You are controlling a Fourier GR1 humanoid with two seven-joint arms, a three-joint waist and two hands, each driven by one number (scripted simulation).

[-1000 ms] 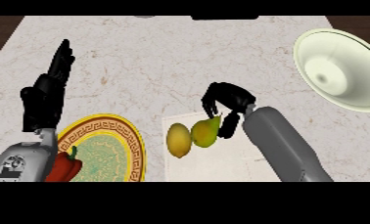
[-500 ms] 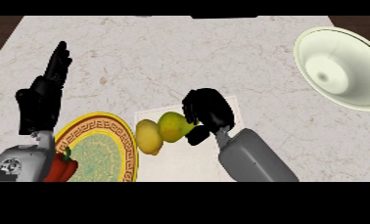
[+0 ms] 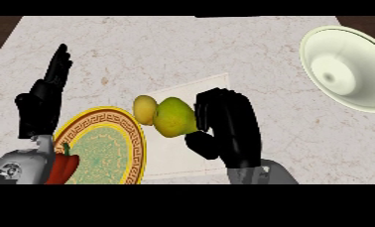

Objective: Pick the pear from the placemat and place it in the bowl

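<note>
The yellow-green pear (image 3: 173, 117) is over the white placemat (image 3: 210, 84) in the lower middle of the head view. My right hand (image 3: 227, 127) is against its right side, fingers curled over the top and thumb under it. A yellow lemon (image 3: 144, 109) touches the pear's left side. The cream bowl (image 3: 341, 70) stands at the far right edge, well away from the hand. My left hand (image 3: 42, 103) rests open at the left, fingers up.
A yellow patterned plate (image 3: 110, 144) lies just left of the placemat, overlapping its left edge in view. A red pepper (image 3: 62, 165) sits at the plate's lower left. Bare marble counter (image 3: 183, 47) stretches between the placemat and the bowl.
My right hand has come in from the right of the pear and curled round it. The pear now shows larger, and pear and lemon further left in view. The left hand has stayed still.
</note>
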